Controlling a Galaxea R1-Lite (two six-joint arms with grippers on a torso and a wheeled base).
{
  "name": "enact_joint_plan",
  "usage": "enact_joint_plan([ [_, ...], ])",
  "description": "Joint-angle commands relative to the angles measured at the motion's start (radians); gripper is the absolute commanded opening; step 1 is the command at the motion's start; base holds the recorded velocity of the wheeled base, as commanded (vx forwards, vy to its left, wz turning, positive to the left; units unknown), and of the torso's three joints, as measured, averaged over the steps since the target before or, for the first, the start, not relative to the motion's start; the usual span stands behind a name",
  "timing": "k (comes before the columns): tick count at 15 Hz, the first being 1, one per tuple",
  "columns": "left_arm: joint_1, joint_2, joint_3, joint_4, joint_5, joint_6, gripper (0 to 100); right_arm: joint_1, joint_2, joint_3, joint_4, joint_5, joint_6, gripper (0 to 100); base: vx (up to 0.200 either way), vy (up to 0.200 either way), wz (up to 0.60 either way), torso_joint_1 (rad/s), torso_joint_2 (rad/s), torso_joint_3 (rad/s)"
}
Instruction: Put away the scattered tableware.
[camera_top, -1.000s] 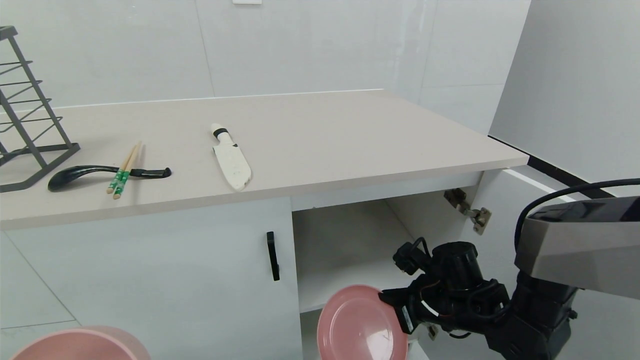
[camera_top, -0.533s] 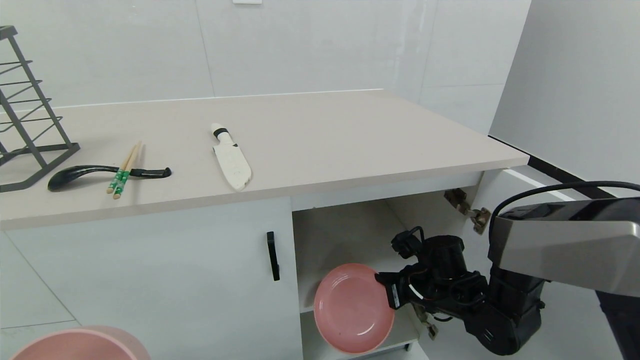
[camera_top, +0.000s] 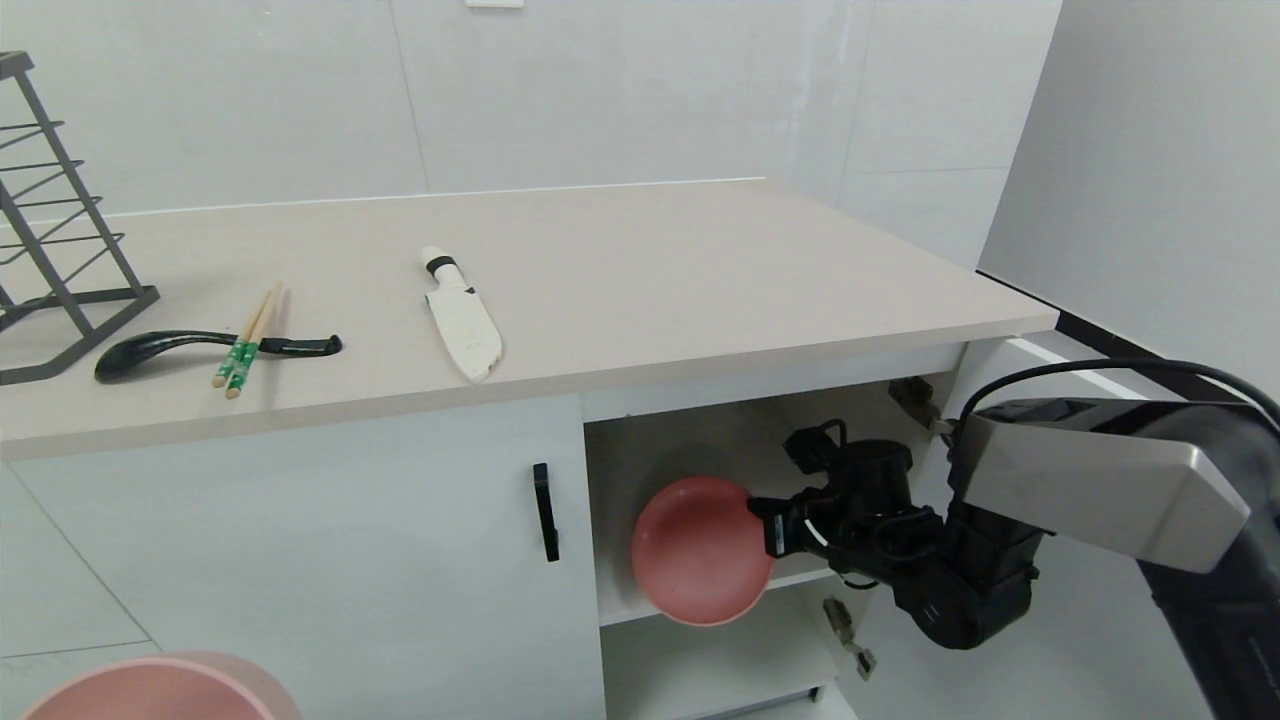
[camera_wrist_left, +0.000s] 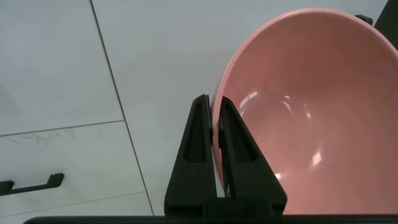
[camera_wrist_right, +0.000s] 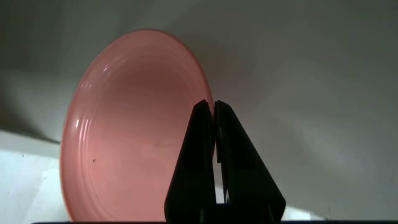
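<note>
One right gripper (camera_top: 764, 526) at open cabinet (camera_top: 690, 440), pinching upright plate (camera_top: 695, 555)

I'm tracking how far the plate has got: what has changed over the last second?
The right claw, shut on the pink plate, has carried it in toward the open cabinet. Nothing was let go. The left claw still grips the pink bowl. The spoon, chopsticks and white knife on the counter stayed put.
</note>
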Motion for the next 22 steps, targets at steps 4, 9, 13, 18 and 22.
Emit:
enact_joint_plan([
  [4, 0.0, 0.0, 0.0, 0.0, 0.0, 0.0, 0, -0.016, 0.043, -0.138, 0.107, 0.001, 0.003, 0, 0.0, 0.0, 0.0, 0.0, 0.0, 0.0],
  [9, 0.0, 0.0, 0.0, 0.0, 0.0, 0.0, 0, -0.022, 0.068, -0.256, 0.252, 0.0, 0.024, 0, 0.0, 0.0, 0.0, 0.0, 0.0, 0.0],
  [13, 0.0, 0.0, 0.0, 0.0, 0.0, 0.0, 0, -0.025, 0.095, -0.403, 0.383, -0.031, 0.034, 0, 0.0, 0.0, 0.0, 0.0, 0.0, 0.0],
  [18, 0.0, 0.0, 0.0, 0.0, 0.0, 0.0, 0, -0.022, 0.109, -0.489, 0.499, -0.031, 0.034, 0, 0.0, 0.0, 0.0, 0.0, 0.0, 0.0],
  [22, 0.0, 0.0, 0.0, 0.0, 0.0, 0.0, 0, -0.021, 0.109, -0.488, 0.493, -0.033, 0.037, 100, 0.0, 0.0, 0.0, 0.0, 0.0, 0.0],
])
